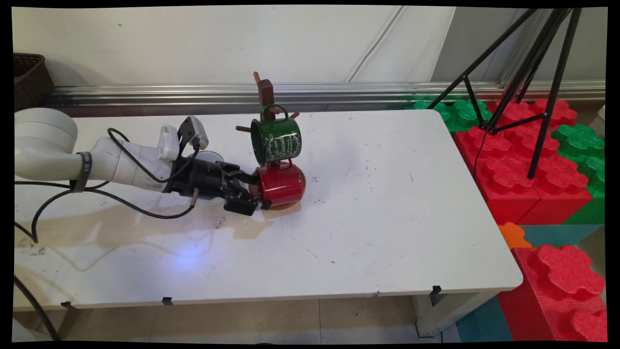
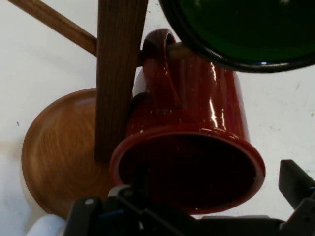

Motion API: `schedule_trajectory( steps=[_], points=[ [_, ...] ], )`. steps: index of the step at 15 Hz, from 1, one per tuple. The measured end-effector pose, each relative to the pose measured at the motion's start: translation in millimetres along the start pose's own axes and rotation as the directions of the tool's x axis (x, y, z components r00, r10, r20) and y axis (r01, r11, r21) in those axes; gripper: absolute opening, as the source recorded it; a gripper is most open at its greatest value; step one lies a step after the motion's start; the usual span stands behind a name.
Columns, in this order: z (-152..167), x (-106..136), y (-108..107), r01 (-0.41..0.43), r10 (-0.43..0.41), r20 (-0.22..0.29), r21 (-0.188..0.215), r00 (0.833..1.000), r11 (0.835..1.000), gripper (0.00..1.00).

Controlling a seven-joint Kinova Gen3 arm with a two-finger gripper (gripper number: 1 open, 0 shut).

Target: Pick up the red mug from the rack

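Red mug [image 1: 281,184] on the rack, gripper at its rim

The red mug, glossy enamel and faintly speckled, is hung by its handle on a low peg of the wooden mug rack [image 1: 265,93], just above the rack's round turned base [image 2: 54,152]. Its open mouth is turned toward the gripper [image 1: 252,191]. A green enamel mug [image 1: 276,138] with white lettering is hung on a higher peg, directly above. The black gripper is held aslant, close over the white table [image 1: 387,218]. Its fingers are parted about the red mug's rim, one inside the mouth and one outside; the rim is not pinched.
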Motion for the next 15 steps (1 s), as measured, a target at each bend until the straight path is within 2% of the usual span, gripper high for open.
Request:
schedule_trajectory(
  steps=[9,15],
  points=[
    [7,-4,-4,-0.003,0.004,-0.021,0.001,1.000,1.000,1.00],
    [12,-3,-5,0.023,-0.022,-0.050,0.009,0.998,1.000,1.00]
  ],
)
